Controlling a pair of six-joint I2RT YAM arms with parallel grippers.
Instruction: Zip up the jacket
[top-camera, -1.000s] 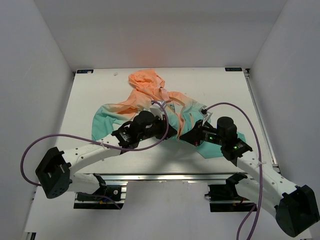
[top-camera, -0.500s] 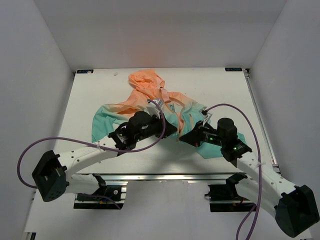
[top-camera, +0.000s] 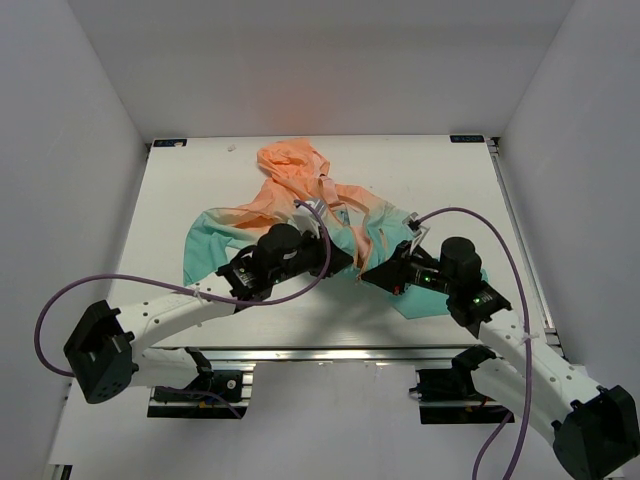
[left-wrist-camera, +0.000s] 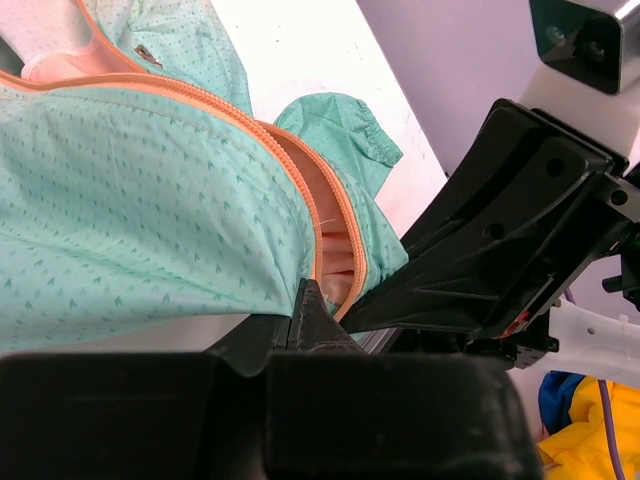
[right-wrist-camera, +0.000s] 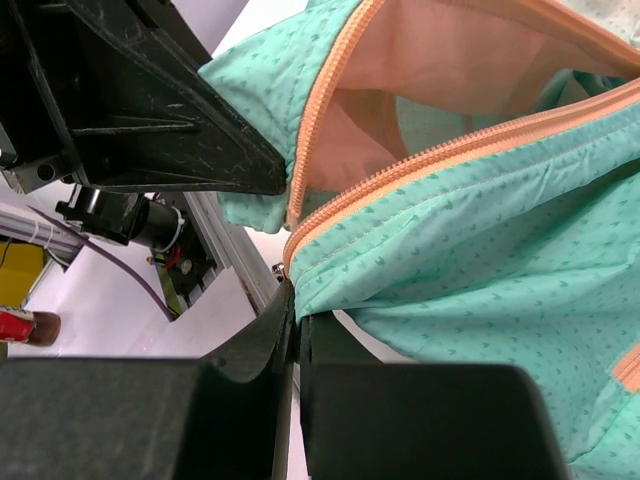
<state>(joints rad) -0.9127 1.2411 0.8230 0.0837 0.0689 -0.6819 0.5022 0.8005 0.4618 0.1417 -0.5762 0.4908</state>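
Observation:
The jacket (top-camera: 285, 170) lies open on the white table (top-camera: 180, 190), peach hood at the back, teal hem toward me. My left gripper (top-camera: 340, 262) is shut on the teal hem of one front panel (left-wrist-camera: 150, 200), right beside the orange zipper (left-wrist-camera: 290, 175); its jaws meet at the fabric edge (left-wrist-camera: 300, 298). My right gripper (top-camera: 376, 272) is shut on the bottom corner of the other teal panel (right-wrist-camera: 480, 230), at the lower end of its orange zipper (right-wrist-camera: 430, 162). The two grippers sit close together, nearly tip to tip. The zipper halves are apart, with the peach lining showing between them.
A metal rail (top-camera: 330, 352) runs along the table's near edge just below both grippers. Purple cables (top-camera: 120, 275) loop off each arm. White walls enclose the table on three sides. A teal sleeve cuff (left-wrist-camera: 345, 125) lies beyond the hem.
The left gripper rose slightly with the hem. The right arm's wrist moved a little to the right, still holding its corner. The jacket barely moved.

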